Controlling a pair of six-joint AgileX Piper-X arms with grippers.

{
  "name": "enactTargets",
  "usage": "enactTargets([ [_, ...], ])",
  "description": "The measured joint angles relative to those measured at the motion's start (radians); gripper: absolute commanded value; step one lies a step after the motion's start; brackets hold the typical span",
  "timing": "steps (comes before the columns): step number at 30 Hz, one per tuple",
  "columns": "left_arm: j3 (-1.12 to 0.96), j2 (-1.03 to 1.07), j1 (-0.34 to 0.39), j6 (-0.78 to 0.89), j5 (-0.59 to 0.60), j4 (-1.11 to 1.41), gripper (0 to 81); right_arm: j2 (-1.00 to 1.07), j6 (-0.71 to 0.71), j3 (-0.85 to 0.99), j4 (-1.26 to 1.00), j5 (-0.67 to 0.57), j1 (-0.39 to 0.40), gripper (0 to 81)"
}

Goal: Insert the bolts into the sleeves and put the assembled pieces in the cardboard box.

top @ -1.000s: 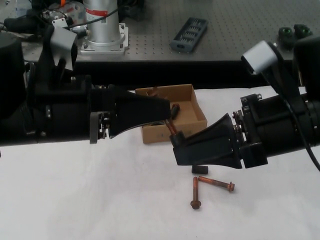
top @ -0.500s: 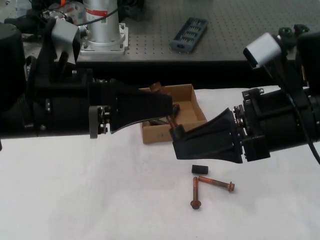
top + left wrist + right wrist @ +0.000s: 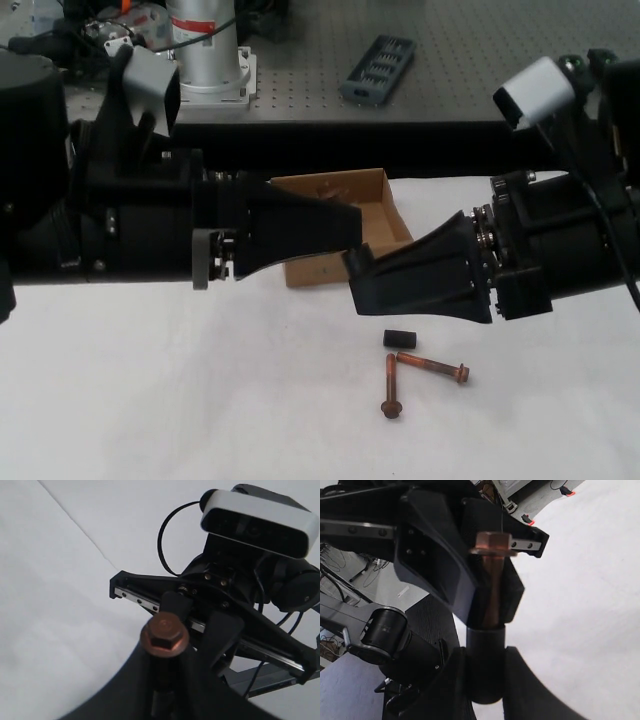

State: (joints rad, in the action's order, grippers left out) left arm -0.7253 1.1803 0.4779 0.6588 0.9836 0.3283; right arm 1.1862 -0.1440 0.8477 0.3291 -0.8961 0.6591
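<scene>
Left gripper (image 3: 350, 228) is clamping narrow on a bolt (image 3: 164, 635), copper hex head poking out past its fingers and facing back at the wrist camera; right gripper (image 3: 355, 280) is pinching a black sleeve (image 3: 485, 667) the same way, fingers tight on it; bolt shank is running from the left fingers straight down into the sleeve mouth, part of the shank showing bare between head and sleeve in the right wrist view; the two gripper tips are meeting nose to nose, just about touching in the high view.

Change: over the last second the left gripper has been pushing in toward the right one; the gap where the copper shank was showing between the tips is closing up, so the bolt is likely sliding deeper; insertion looks under way but not seated.

Cardboard box (image 3: 312, 270) is sitting just behind and under the meeting tips, near enough for the drop once the piece is together; beneath the right gripper, on the white cloth (image 3: 200, 400), a spare sleeve (image 3: 400, 338) and two loose bolts (image 3: 432, 366) (image 3: 390, 385) are lying close together, waiting; so more rounds are left.
</scene>
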Motion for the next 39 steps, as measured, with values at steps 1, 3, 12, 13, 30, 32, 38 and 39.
enactTargets([
  [1, 0.000, 0.000, 0.000, -0.005, 0.000, 0.000, 8.1, 0.000, 0.000, 0.003, 0.003, 0.000, 0.000, 2.7],
  [3, 0.000, 0.000, 0.000, -0.004, 0.000, 0.000, 8.6, 0.000, 0.000, 0.007, 0.003, 0.004, 0.000, 2.7],
  [12, -0.005, 0.000, 0.004, -0.050, -0.011, 0.011, 51.0, 0.000, 0.002, 0.014, 0.000, 0.018, 0.000, 2.7],
  [13, -0.005, 0.000, 0.004, -0.050, -0.009, 0.008, 49.6, 0.000, 0.002, 0.013, 0.000, 0.018, 0.000, 2.7],
  [30, -0.005, -0.028, -0.127, -0.072, -0.049, -0.026, 46.6, 0.005, 0.002, 0.015, 0.026, 0.057, -0.021, 2.7],
  [32, -0.005, -0.068, -0.175, -0.114, -0.062, -0.125, 44.1, 0.047, 0.002, 0.044, 0.027, 0.076, -0.046, 2.7],
  [38, -0.005, -0.253, -0.291, -0.310, -0.186, -0.533, 43.0, 0.167, 0.002, 0.137, 0.029, 0.129, -0.080, 2.7],
  [39, -0.005, -0.293, -0.305, -0.333, -0.217, -0.598, 43.0, 0.209, 0.002, 0.170, 0.029, 0.141, -0.088, 2.7],
])
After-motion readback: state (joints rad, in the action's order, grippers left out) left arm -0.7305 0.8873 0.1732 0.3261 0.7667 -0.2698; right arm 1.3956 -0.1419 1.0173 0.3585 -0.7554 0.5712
